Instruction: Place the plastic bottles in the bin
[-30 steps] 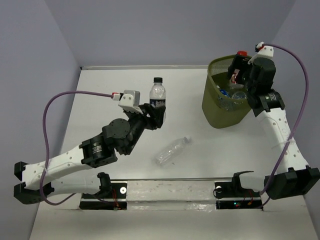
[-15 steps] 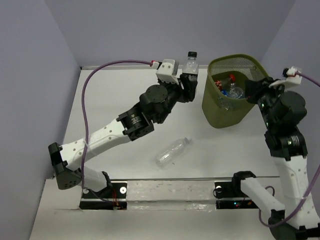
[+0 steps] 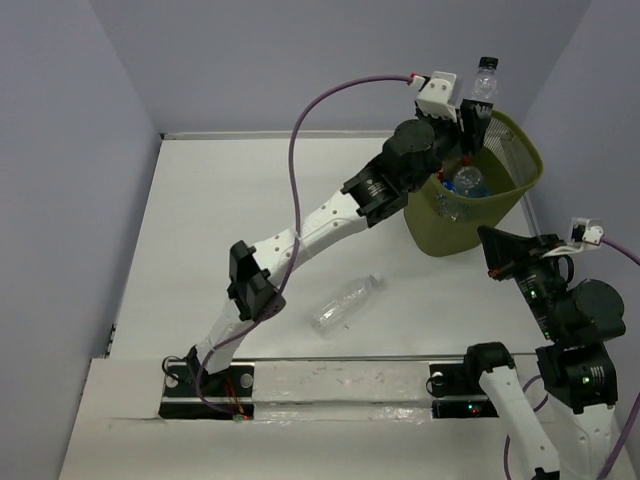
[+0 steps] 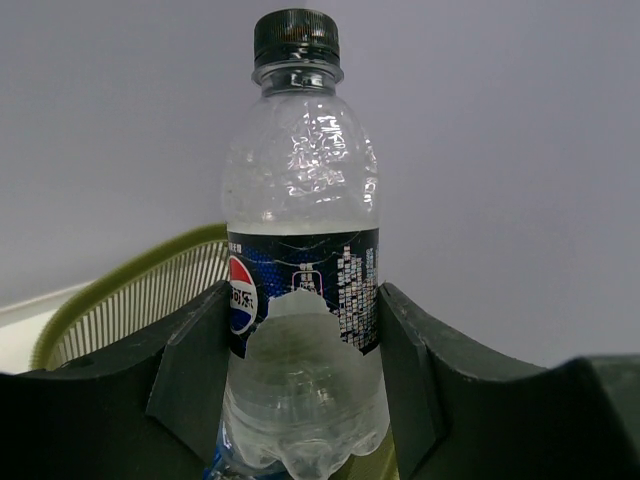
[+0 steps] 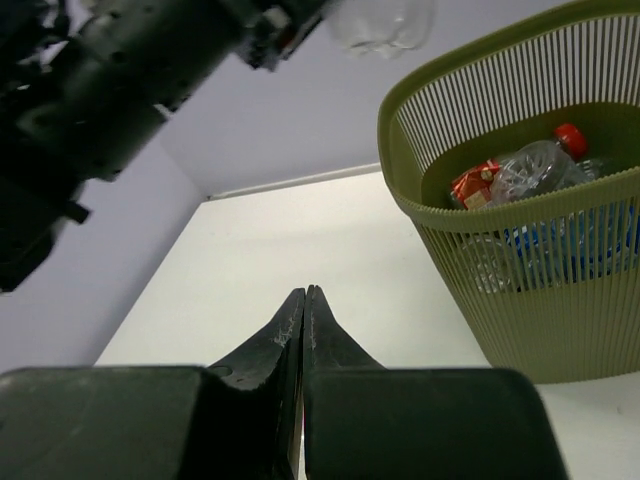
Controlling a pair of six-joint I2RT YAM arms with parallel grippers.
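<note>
A clear plastic bottle [image 3: 484,78] [image 4: 303,270] with a black cap and dark blue label stands upright in my left gripper [image 3: 476,110] [image 4: 300,385], which is shut on its lower half. It hangs over the far rim of the olive-green bin [image 3: 527,160] [image 4: 130,290] [image 5: 500,225]. Several bottles lie inside the bin, one red-capped [image 5: 535,165]. A label-less clear bottle [image 3: 346,301] lies on its side on the table. My right gripper [image 3: 486,236] [image 5: 304,295] is shut and empty, held high off the near right of the bin.
The left arm [image 3: 330,210] [image 5: 120,90] stretches diagonally across the table to the bin, its purple cable [image 3: 320,105] arching above. Purple-grey walls close in the white table [image 3: 230,200] on three sides.
The left arm carried the black-capped bottle from mid-table up and right to above the bin. The right arm drew back from the bin toward its base and its jaws shut.
</note>
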